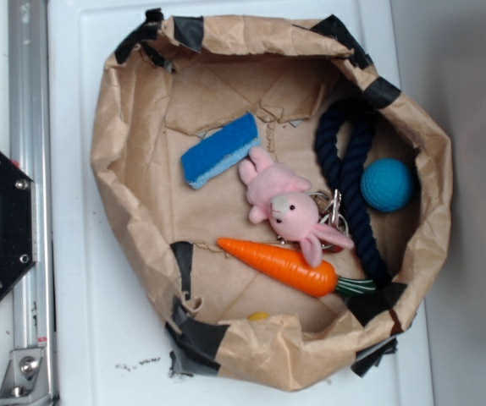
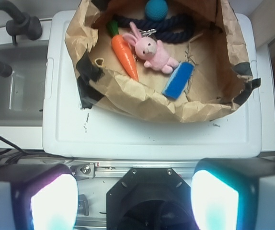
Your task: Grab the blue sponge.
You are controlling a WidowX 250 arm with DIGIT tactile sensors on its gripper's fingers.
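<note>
Glowing tool fingers fill the near edge of the wrist view, spread wide apart, gripping nothing; tool well apart from the bag. Blue sponge lies flat on the floor of the crumpled paper bag, pale edge down-right, just beside the pink bunny. Toy carrot touches the bunny. Navy rope and teal ball lie farther right. Bag sits on a white worktop.

A crumpled brown paper bag holds a pink plush bunny and an orange toy carrot. A navy rope lies beside a teal ball.
</note>
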